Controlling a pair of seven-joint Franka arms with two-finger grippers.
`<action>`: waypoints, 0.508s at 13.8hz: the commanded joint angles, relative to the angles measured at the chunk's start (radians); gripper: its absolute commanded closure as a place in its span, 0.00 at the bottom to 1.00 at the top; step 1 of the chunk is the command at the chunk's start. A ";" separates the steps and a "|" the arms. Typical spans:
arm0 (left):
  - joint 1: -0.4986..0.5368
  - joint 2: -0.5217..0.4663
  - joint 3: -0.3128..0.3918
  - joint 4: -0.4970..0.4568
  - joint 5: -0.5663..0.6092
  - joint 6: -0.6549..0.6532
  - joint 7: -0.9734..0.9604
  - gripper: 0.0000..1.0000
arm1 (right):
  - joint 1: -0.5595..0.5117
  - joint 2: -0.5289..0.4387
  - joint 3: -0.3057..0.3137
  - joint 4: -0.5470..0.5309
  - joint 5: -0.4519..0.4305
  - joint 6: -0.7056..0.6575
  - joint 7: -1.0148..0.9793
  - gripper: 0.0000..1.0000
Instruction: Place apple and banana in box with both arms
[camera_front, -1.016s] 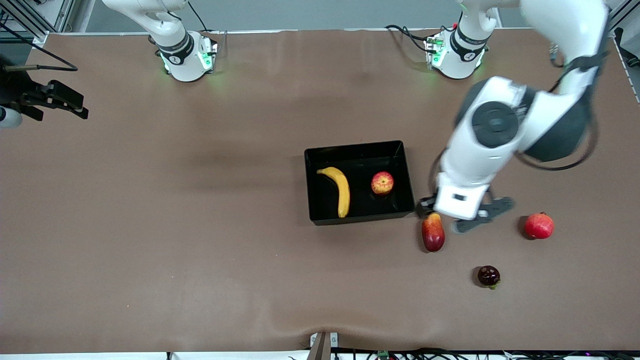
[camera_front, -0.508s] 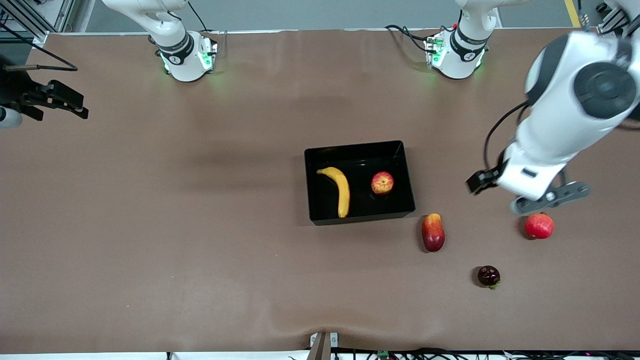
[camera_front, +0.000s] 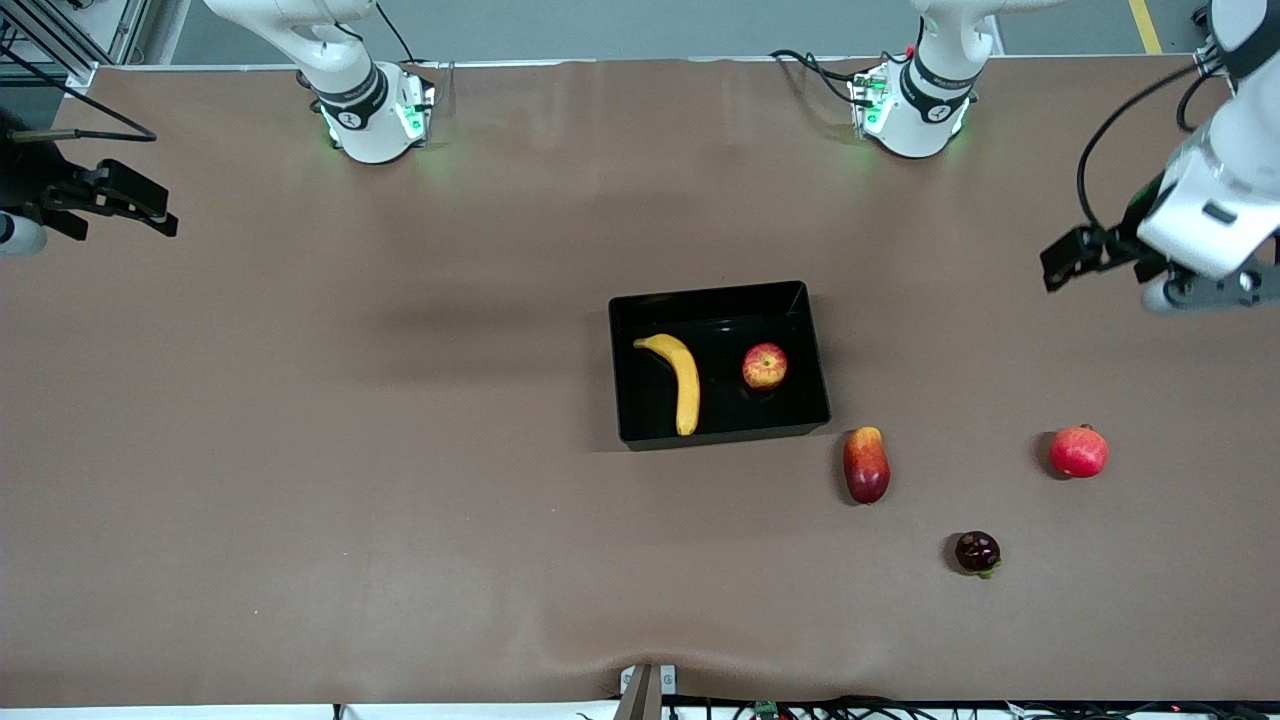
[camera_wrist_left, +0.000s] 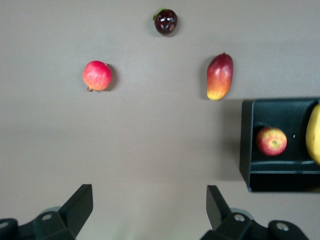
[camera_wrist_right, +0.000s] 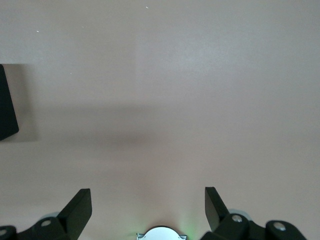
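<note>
Both grippers, left (camera_front: 1150, 275) and right (camera_front: 110, 205), gape empty over bare table.
We see banana (camera_front: 680, 378) and apple (camera_front: 765, 365) apart in the box (camera_front: 720, 436).

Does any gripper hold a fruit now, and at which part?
Nothing is held. The left gripper and right gripper are both open and empty; the apple and banana lie in the box.

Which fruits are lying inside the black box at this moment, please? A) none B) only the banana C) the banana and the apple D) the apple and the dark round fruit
C: the banana and the apple both lie on the floor of the box, apart from each other.
</note>
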 joint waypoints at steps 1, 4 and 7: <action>-0.013 -0.075 0.014 -0.080 -0.047 0.015 0.027 0.00 | -0.012 0.006 0.012 0.014 0.004 -0.016 0.014 0.00; -0.005 -0.075 0.013 -0.059 -0.050 -0.014 0.044 0.00 | -0.012 0.006 0.012 0.014 0.004 -0.017 0.014 0.00; -0.004 -0.069 0.014 -0.040 -0.050 -0.033 0.085 0.00 | -0.012 0.006 0.012 0.012 0.004 -0.017 0.014 0.00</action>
